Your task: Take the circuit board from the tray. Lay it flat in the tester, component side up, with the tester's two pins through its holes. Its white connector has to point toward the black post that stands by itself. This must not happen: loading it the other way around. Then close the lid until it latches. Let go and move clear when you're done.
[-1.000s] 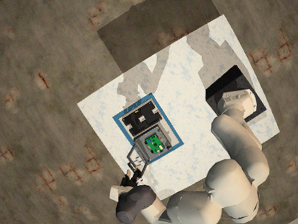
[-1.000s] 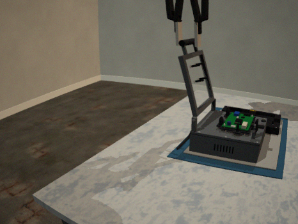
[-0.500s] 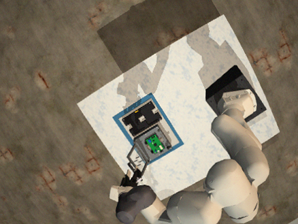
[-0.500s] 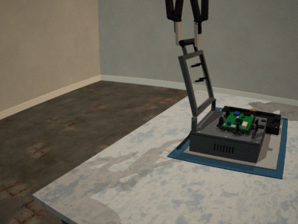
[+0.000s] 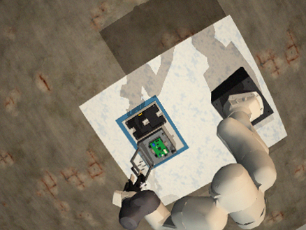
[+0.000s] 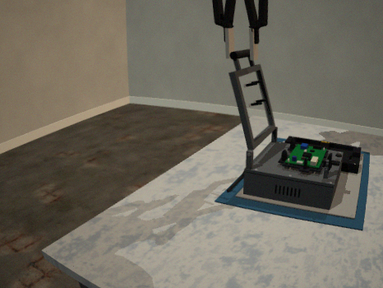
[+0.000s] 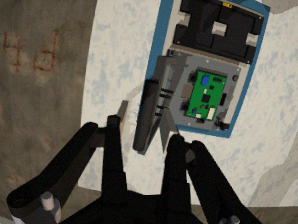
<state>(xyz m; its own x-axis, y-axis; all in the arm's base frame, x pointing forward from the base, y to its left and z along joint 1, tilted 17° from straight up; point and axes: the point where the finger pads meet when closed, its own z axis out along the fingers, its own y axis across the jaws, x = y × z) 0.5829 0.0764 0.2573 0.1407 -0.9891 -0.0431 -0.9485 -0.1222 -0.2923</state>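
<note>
The green circuit board (image 5: 158, 147) lies flat in the grey tester (image 5: 151, 149), component side up; it also shows in the side view (image 6: 307, 155) and the wrist view (image 7: 205, 96). The tester's lid (image 6: 252, 107) stands open, nearly upright, tilted a little away from the board. My gripper (image 6: 240, 45) is above the lid's top edge, its fingers partly open and standing on either side of the lid's black handle bar (image 6: 240, 53). The black tray (image 5: 146, 121) behind the tester is empty. The pins and the lone black post are too small to make out.
Tester and tray sit on a blue-edged mat (image 6: 296, 207) on the white table. The arm's base (image 5: 242, 98) is on a black plate at the table's right edge. The table edge is just below the gripper in the overhead view.
</note>
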